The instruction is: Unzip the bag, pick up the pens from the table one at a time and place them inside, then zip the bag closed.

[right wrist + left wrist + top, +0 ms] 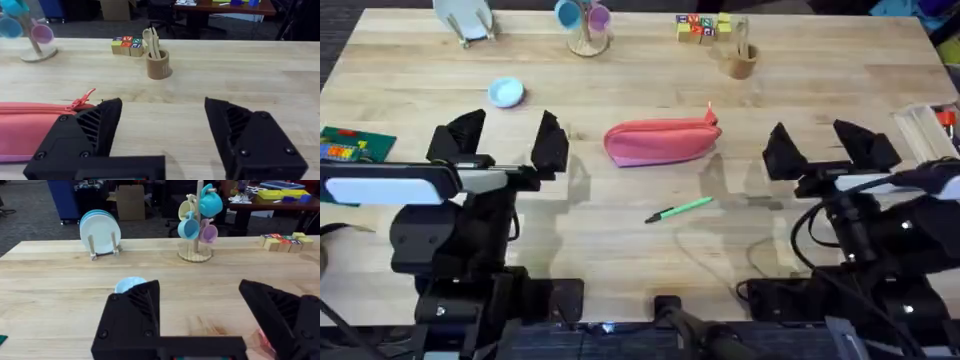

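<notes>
1. Centrally on the table (650, 260) lies the bag (660, 141), a pink-red pouch stretched lengthwise across the boards, its small pull tab (710, 111) sticking up at the right end.
2. Just in front of the bag, toward the arm bases and apart from it, rests the pen (680, 209), slim and light green, tilted with its dark tip pointing toward the lower left.
3. To the left of the bag hovers the left gripper (498, 142), its two black fingers spread wide with nothing between them; the bag's near end sits a short way off its right finger.
4. On the other side, the right gripper (817, 145) is also spread apart and holds nothing; the bag's tab end lies near its left finger, with bare wood between.
5. Seen from the right wrist, the bag (35, 125) runs beside the left finger (80, 135), and the red pull tab (82, 100) angles up just past that fingertip.
6. From the left wrist, a small pale-blue bowl (129, 285) peeks from behind one finger (132, 317), and a sliver of pink shows near the other finger.
7. Further back stand a plate rack (465, 20), a mug tree (585, 25), coloured blocks (700, 27) and a wooden cup (740, 60) of utensils.
</notes>
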`<state>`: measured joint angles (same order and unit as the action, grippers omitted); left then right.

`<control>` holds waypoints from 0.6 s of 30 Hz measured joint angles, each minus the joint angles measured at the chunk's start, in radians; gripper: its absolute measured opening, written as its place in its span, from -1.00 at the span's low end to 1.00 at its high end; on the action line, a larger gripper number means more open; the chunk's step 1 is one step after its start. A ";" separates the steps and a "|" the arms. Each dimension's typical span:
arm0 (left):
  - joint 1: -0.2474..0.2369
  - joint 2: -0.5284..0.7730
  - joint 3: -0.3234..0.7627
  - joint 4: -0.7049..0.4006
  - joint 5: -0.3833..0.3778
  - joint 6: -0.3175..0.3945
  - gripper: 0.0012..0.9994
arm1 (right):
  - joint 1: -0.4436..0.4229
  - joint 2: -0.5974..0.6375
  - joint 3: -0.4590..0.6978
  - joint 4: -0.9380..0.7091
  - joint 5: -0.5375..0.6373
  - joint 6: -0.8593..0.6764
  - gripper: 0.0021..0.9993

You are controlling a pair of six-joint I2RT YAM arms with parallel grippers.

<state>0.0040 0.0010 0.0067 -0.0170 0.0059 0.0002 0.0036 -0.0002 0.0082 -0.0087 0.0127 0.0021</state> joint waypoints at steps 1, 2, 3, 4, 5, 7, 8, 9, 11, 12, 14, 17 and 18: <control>0.000 0.000 0.000 0.001 0.000 0.000 0.99 | 0.000 0.000 0.000 0.003 0.002 -0.002 0.99; 0.000 0.000 0.000 0.005 0.000 0.000 0.99 | 0.000 0.000 -0.001 0.009 0.001 -0.003 0.99; 0.000 0.000 0.000 0.011 0.000 0.000 0.99 | 0.000 0.000 -0.001 0.017 0.002 -0.003 0.99; 0.000 0.000 0.000 0.014 0.000 0.000 0.99 | 0.000 0.000 -0.001 0.023 0.002 -0.003 0.99; 0.000 0.000 0.001 0.013 0.000 0.003 0.99 | 0.000 0.000 -0.001 0.025 0.002 -0.003 0.99; 0.000 0.000 0.005 -0.019 0.000 0.015 0.99 | 0.000 0.000 0.001 0.016 0.007 -0.003 0.99; 0.000 0.000 0.016 -0.060 0.000 0.024 0.99 | 0.000 0.001 0.008 -0.001 0.011 -0.003 0.99; 0.000 0.000 0.030 -0.101 -0.001 0.031 0.99 | 0.000 0.007 0.021 -0.029 0.015 -0.003 0.99; 0.000 0.006 0.072 -0.178 -0.002 0.041 0.99 | 0.000 0.033 0.065 -0.104 0.020 -0.003 0.99; 0.000 0.016 0.103 -0.214 -0.003 0.045 0.99 | 0.000 0.053 0.095 -0.143 0.022 -0.003 0.99; 0.000 0.043 0.171 -0.267 -0.003 0.050 0.99 | 0.000 0.098 0.164 -0.221 0.024 -0.003 0.99; 0.000 0.106 0.285 -0.313 -0.003 0.054 0.99 | 0.000 0.183 0.278 -0.330 0.024 -0.003 0.99; 0.000 0.135 0.324 -0.326 -0.003 0.054 0.99 | 0.000 0.221 0.324 -0.365 0.024 -0.003 0.99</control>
<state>0.0042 0.1355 0.3311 -0.3431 0.0032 0.0545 0.0036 0.2208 0.3321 -0.3736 0.0370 -0.0010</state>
